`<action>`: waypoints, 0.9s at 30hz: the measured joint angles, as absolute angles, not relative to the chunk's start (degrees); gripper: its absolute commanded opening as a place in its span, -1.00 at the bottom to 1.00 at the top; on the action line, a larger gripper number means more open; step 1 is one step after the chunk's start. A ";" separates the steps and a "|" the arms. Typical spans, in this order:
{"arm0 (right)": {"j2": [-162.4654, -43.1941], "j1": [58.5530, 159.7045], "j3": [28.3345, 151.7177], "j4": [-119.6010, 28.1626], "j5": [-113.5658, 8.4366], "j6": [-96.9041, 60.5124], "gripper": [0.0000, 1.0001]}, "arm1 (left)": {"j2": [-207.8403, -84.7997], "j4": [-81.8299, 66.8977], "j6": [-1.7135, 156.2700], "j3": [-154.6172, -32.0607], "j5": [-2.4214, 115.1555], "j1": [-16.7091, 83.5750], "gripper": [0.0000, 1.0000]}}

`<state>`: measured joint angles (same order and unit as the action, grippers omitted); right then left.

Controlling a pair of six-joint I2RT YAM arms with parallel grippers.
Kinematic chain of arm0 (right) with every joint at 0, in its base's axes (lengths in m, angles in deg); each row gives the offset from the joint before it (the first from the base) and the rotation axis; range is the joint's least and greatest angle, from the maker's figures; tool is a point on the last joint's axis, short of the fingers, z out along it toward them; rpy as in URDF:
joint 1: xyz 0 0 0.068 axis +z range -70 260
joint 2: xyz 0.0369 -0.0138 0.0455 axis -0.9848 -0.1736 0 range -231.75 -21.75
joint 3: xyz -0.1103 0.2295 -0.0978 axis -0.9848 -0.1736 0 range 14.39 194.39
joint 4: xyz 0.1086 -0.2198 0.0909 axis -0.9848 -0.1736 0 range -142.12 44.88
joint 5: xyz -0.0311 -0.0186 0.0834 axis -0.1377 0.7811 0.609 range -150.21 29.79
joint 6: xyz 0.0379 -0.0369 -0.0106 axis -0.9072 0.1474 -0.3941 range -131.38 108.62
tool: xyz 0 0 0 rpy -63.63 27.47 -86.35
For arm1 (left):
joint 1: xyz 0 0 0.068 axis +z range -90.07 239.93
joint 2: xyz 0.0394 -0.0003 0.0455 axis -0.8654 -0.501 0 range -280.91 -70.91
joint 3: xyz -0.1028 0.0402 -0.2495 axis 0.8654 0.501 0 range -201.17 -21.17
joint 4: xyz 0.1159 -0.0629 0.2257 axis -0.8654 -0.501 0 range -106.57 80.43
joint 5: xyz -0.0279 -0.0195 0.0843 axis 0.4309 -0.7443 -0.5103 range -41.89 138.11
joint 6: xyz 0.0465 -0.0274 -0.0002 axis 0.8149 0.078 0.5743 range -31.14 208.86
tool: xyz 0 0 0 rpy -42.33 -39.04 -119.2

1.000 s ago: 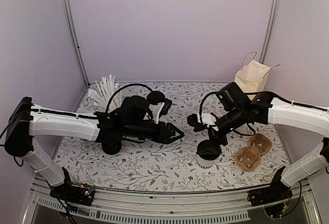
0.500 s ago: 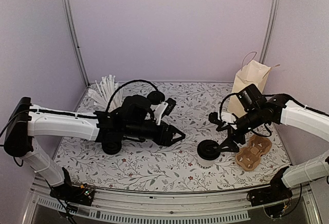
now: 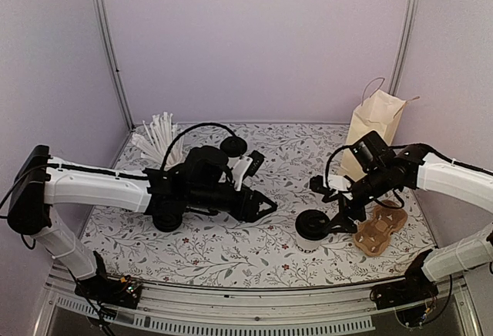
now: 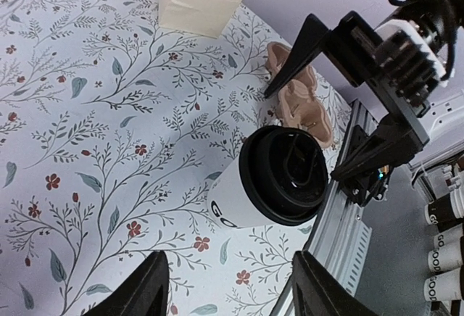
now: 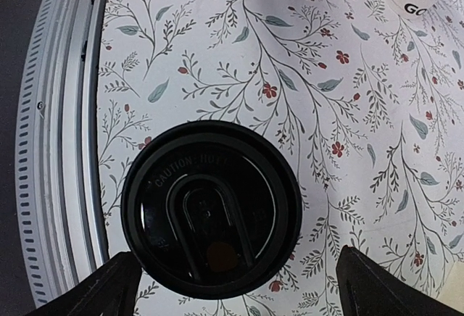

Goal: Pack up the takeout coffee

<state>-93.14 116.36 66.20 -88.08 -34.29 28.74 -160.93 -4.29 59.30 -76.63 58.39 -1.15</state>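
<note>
The takeout coffee [image 3: 311,228] is a small white cup with dark lettering and a black lid. It stands upright at the front right of the table. My right gripper [image 3: 333,206] is open and hovers just above and right of it. In the right wrist view the lid [image 5: 210,211] lies between the two spread fingertips [image 5: 98,290], which do not touch it. My left gripper [image 3: 262,205] is open and empty, to the left of the cup. In the left wrist view the cup [image 4: 239,196] stands beyond my left gripper [image 4: 228,276].
A brown cardboard cup carrier [image 3: 380,228] lies right of the cup; it also shows in the left wrist view [image 4: 297,102]. A paper bag [image 3: 375,120] stands at the back right. A cup of white sticks [image 3: 158,139] stands at the back left. Stacked lettered cups [image 4: 444,247] show past the front rail.
My right gripper has left the cup's lid and pulled back to the right, then eased slightly back toward the cup. The left arm has barely moved.
</note>
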 measured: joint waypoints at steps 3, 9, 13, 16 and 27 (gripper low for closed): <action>-93.32 119.05 66.33 -87.56 -35.26 28.76 0.86 | -160.91 -4.36 59.30 -76.22 57.69 -1.15 0.20; -94.94 121.63 66.68 -87.23 -36.39 28.76 0.70 | -160.91 -4.31 59.27 -75.89 56.86 -1.15 0.20; -95.75 121.74 67.25 -87.17 -37.00 28.76 0.56 | -160.91 -4.34 59.23 -75.60 56.47 -1.15 0.20; -96.12 122.04 67.62 -87.06 -37.18 28.78 0.48 | -160.89 -4.34 59.06 -75.47 56.38 -1.15 0.20; -98.85 123.18 69.53 -85.72 -37.38 28.54 0.34 | -160.10 -4.38 58.71 -73.92 56.16 -1.12 0.20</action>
<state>-98.85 123.18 69.53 -85.72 -37.38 28.54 -160.10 -4.38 58.71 -73.92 56.16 -1.12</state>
